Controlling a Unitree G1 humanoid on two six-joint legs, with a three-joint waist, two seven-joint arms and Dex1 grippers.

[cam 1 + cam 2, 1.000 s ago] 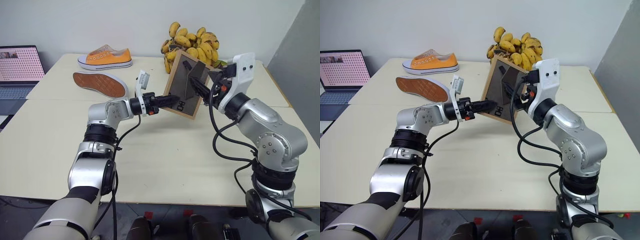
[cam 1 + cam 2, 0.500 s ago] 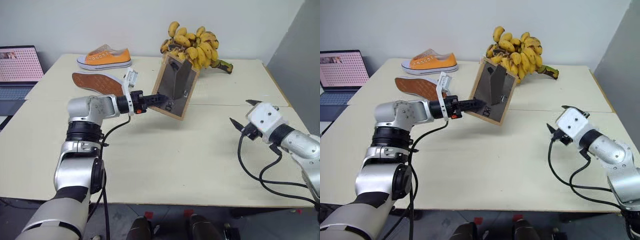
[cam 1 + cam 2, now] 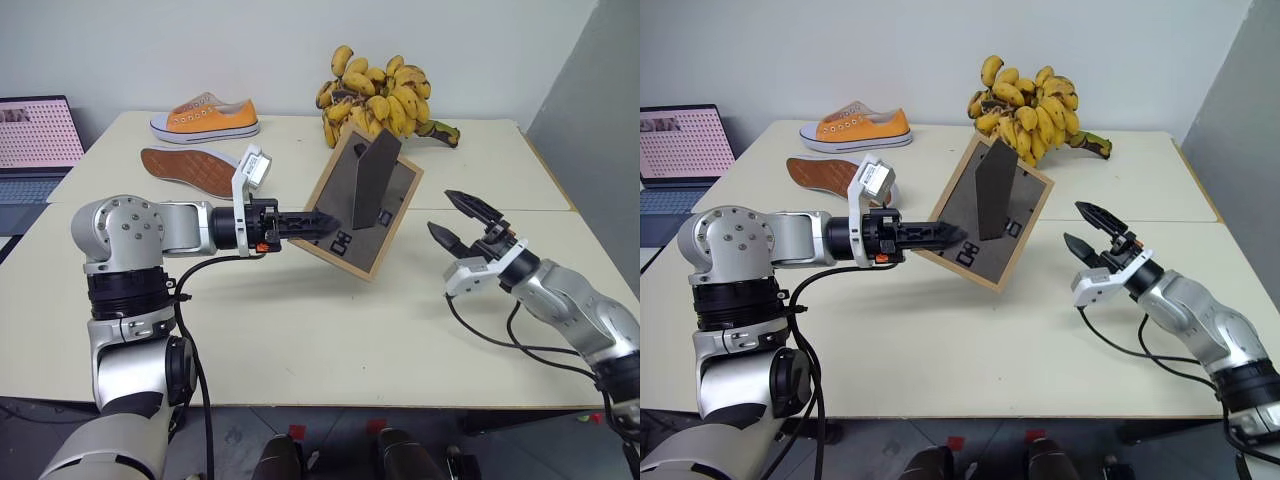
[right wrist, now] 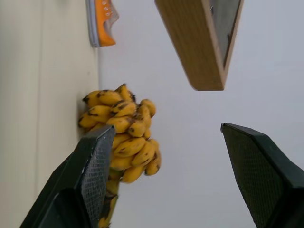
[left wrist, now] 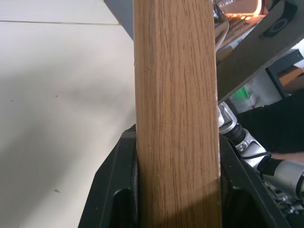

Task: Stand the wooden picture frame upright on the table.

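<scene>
We find that the right hand has let go of the frame and drawn away towards the right edge of the worktop. A second ago it was up against the frame's back, at the stand. It now hangs with its fingers spread wide and nothing between them, pointing back towards the frame.

The left hand alone carries the frame. Its fingers are clamped on the frame's wooden side rail, as the left wrist view confirms. The left arm has pulled the frame nearer the front edge and away from the bananas at the back edge.

We judge that the stand has been opened and that setting down is the step remaining.

Condition of the frame: it is held clear of the worktop over the middle, tilted, with its lower corner nearest the surface. The grey-brown back panel faces the head camera. The stand juts out from the back as a dark wedge. The light-wood border appears intact. The picture side is turned away, so we cannot report on it.

Also on the worktop: two orange shoes near the back left corner, one lying sole up.
</scene>
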